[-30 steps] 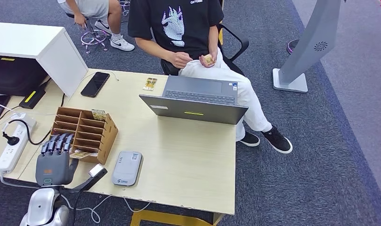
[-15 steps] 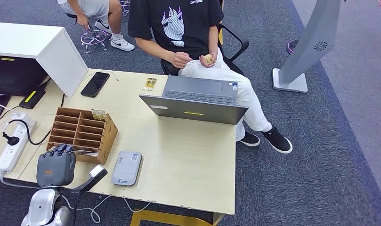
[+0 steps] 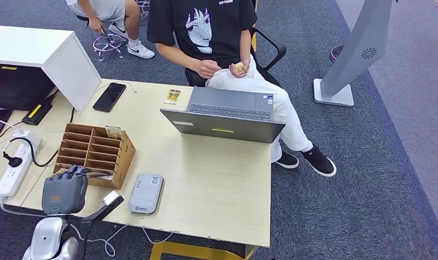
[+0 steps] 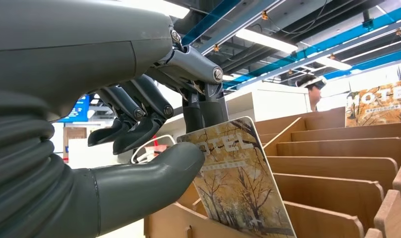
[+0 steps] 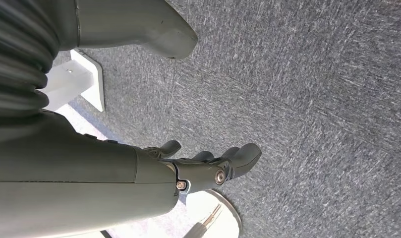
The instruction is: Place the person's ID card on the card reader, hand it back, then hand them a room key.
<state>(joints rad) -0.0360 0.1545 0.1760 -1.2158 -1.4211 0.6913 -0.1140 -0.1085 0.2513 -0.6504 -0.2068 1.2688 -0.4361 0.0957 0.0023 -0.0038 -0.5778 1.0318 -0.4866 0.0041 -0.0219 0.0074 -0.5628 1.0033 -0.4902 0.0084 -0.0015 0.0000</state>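
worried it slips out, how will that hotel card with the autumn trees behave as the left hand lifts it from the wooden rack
The hotel card with the autumn trees looks thin, flat and stiff, so probably light. Its glossy face may slip, since the left hand pinches just one corner. The wooden rack slot could snag it.

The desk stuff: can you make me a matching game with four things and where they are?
Things:
1. hotel card
2. phone
3. card reader
4. laptop

Places:
A. lying near the white cabinet
B. open in front of the seated person
C. pinched by the left hand at the wooden organizer
D. flat beside the organizer, at the table's near edge

Pairs: 1-C, 2-A, 3-D, 4-B
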